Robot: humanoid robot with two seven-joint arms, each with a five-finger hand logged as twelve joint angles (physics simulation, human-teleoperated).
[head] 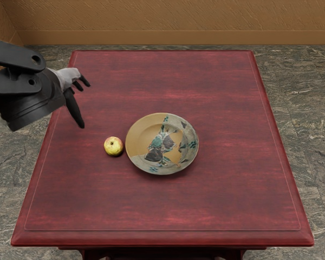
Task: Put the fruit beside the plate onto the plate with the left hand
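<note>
The reach step is in hand: the left hand [69,86] hovers above the table's [216,206] left edge, well apart from the fruit, with its fingers [75,110] spread and holding nothing. The yellow-red apple [113,145] lies on the table just beside the left rim of the painted plate [136,135]. Next, the hand must likely drop over the apple and close around it.

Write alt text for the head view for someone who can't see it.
A small yellow-red apple sits just left of a painted plate on a dark red table. The robot's left hand hovers open near the table's left edge, holding nothing.

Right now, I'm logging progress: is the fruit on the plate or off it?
Off. The apple sits on the table beside the plate, at its left rim.
</note>
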